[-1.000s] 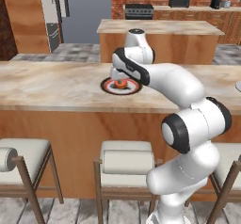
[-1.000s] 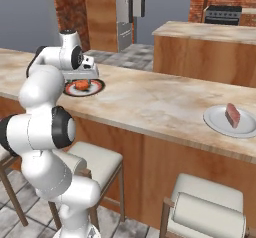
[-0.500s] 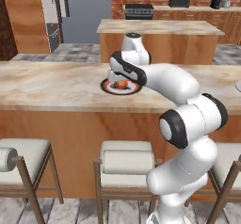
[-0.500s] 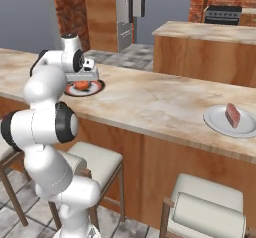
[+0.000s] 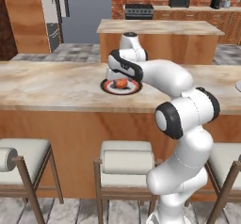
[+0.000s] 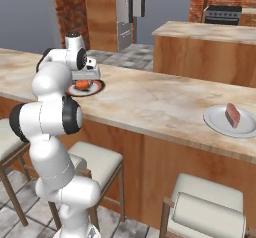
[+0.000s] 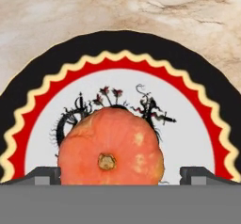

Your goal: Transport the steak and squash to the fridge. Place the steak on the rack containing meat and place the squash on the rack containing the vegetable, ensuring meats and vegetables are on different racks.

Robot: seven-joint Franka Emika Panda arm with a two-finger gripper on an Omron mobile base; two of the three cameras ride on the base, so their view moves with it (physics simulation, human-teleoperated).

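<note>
Arm (image 5: 183,124): glossy white rounded link shells, bulbous at each bend. Joints: dark grey to black circular end caps and black bands between links, one large dark disc on mid-arm joint, another on link nearer hand. Lower body: thick white curved column widening toward base. Hand section: white housing with dark band, small dark camera-like block on side. Finger tips (image 7: 43,175): small, dark grey, blocky, flat-topped.
</note>
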